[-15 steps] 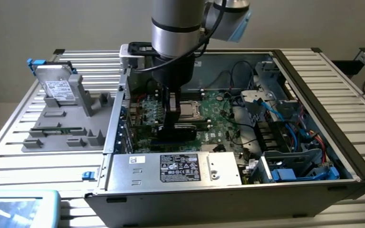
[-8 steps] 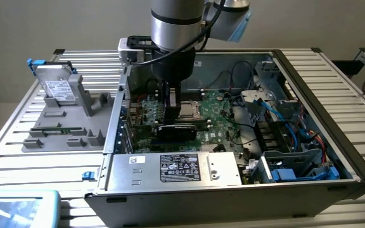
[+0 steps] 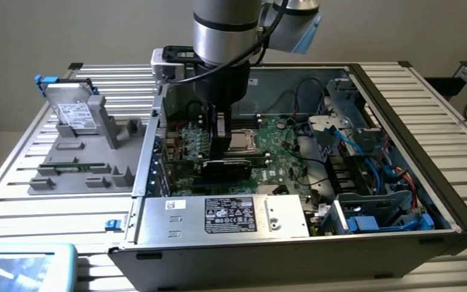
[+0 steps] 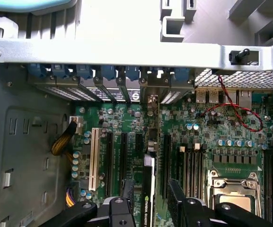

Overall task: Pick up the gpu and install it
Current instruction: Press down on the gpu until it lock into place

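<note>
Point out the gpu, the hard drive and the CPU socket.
gpu (image 3: 224,167): exterior view, black shroud.
hard drive (image 3: 76,114): exterior view, white label.
CPU socket (image 4: 234,196): wrist view, metal lid.

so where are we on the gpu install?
Done: the gpu is off the grey parts tray and stands on edge inside the open case, over the motherboard's expansion slots, its bracket end towards the rear slot covers. In hand: the gripper is right over the card, a finger on each side. Left: whether the card is fully seated can't be told, so treat seating as unconfirmed.
</note>
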Controlling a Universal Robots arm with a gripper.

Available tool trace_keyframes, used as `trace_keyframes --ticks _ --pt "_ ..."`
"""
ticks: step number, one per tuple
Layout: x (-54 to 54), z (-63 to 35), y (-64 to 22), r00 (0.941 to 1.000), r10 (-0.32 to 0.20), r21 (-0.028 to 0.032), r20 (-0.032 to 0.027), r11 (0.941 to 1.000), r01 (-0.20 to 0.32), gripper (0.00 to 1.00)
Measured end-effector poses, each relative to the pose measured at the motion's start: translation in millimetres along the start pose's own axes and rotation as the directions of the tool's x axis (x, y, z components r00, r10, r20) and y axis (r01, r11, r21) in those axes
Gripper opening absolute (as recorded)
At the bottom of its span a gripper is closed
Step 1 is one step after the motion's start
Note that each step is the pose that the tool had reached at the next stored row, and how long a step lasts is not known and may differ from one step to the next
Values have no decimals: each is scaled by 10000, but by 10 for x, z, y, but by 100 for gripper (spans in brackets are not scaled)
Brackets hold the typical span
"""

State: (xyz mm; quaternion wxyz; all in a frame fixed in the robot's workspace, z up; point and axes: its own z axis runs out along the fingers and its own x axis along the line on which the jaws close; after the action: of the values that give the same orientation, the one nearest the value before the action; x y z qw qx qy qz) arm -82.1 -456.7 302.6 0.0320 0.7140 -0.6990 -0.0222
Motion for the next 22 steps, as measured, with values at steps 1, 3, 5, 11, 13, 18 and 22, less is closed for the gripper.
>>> trace_keyframes --ticks 1,3,5,11,13,18,22 --pt "0 0 0 10000 0 0 0 10000 0 40" --pt "0 0 0 10000 0 0 0 10000 0 34" --pt "0 0 0 10000 0 0 -1 10000 0 28" --pt "0 0 0 10000 0 0 -1 10000 0 12" --pt "-13 13 21 10000 5 2 -40 10000 -5 12" --pt "-51 60 106 9998 19 78 -218 10000 -18 12" --pt "-79 89 154 9994 33 195 -337 9998 -26 12"
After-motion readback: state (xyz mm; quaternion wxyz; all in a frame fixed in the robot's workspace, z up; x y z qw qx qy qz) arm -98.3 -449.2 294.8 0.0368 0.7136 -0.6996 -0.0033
